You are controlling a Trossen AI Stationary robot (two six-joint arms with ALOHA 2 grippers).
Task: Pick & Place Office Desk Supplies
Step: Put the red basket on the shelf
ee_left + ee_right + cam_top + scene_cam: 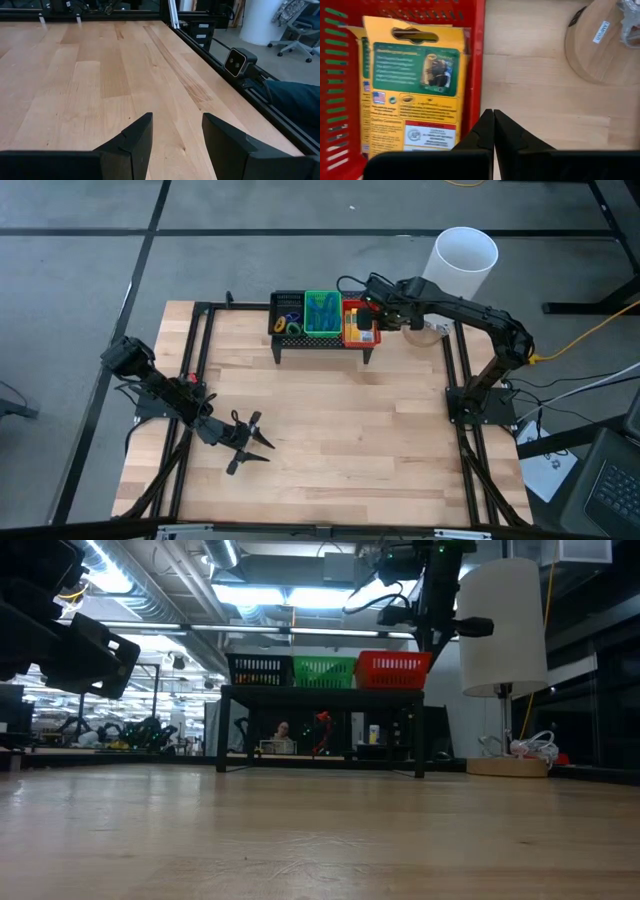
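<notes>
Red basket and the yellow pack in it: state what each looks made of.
Red basket: moulded plastic, by its slotted walls and smooth, evenly coloured rim. Yellow pack: printed card, probably glossy, with flat sharp edges and a punched hang slot; contents cannot be told.

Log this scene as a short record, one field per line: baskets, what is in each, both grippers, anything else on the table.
stand: black mesh stand at the table's far edge, carrying three baskets in a row
black basket: small coloured rings inside
green basket: blue bands inside
red basket: yellow-and-green packs lying flat inside
right gripper: shut, empty, above the red basket's rim
left gripper: open, empty, over bare wood at the near left
other: white cylinder on a round wooden base
</notes>
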